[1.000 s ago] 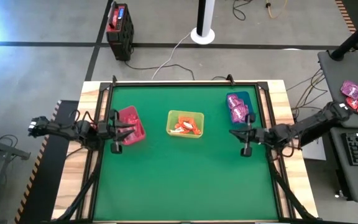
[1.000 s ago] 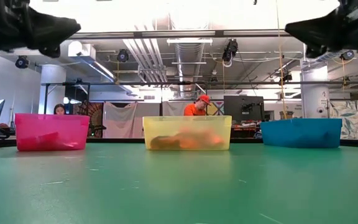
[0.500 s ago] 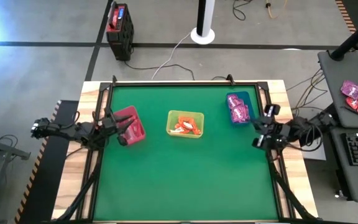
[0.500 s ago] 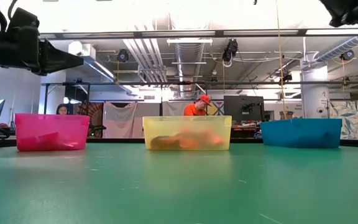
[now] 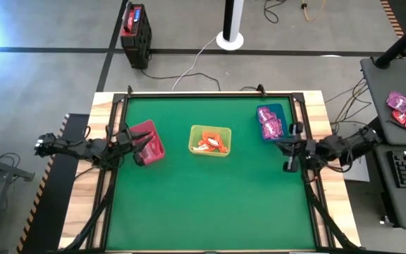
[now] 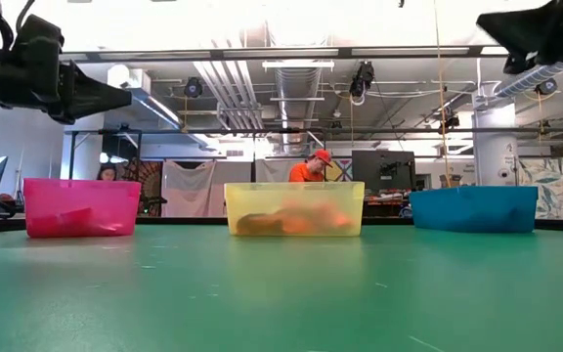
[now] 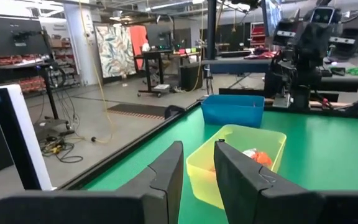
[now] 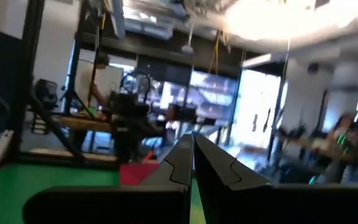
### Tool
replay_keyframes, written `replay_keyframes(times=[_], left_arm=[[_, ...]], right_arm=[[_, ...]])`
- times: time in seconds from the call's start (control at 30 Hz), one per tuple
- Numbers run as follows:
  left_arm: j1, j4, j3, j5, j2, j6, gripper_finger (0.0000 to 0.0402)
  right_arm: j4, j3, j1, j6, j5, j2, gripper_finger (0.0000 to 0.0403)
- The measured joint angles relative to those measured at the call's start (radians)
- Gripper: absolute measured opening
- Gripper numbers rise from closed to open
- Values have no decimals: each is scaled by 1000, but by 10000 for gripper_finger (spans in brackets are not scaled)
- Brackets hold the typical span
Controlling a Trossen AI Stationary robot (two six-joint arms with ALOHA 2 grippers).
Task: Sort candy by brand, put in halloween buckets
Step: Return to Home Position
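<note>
I take the yellow-green bin [image 5: 193, 138] in the middle of the green table [image 5: 203, 204] as my reference. It holds the orange-and-white candy [image 5: 210, 145]. In the high view the red bin [image 5: 151, 132] stands to its left, turned a little askew. The teal bin [image 5: 279, 109] stands to its right and slightly farther back, with magenta packets [image 5: 269, 127] inside. In the low view a darker reddish shape shows through the red bin's wall, but I cannot tell more about it.

The left arm is stretched almost level from the table's left edge toward the yellow-green bin. Its left tool [image 5: 144, 151] hangs above the near corner of the red bin. In the left wrist view its fingers [image 7: 166, 174] stand a little apart, released, with nothing between them, and they aim across the yellow-green bin toward the teal one.

The right arm reaches in from the table's right edge. The right tool [image 5: 282, 147] is right of the yellow-green bin, just in front of the teal bin, and the low view shows it high above the table. In the right wrist view its fingers [image 8: 179, 158] press together, clenched on nothing.
</note>
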Motion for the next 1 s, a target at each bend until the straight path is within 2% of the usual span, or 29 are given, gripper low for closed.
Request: replay_keyframes(times=[0.2, 0.33, 1.0], left_arm=[[0, -1, 2, 1, 5, 0, 75], [0, -1, 2, 2, 9, 0, 75], [0, 2, 2, 2, 13, 0, 75]], right_arm=[[-59, 0, 0, 226, 9, 23, 9], [-57, 0, 0, 295, 8, 37, 9], [-58, 0, 0, 296, 8, 39, 9]])
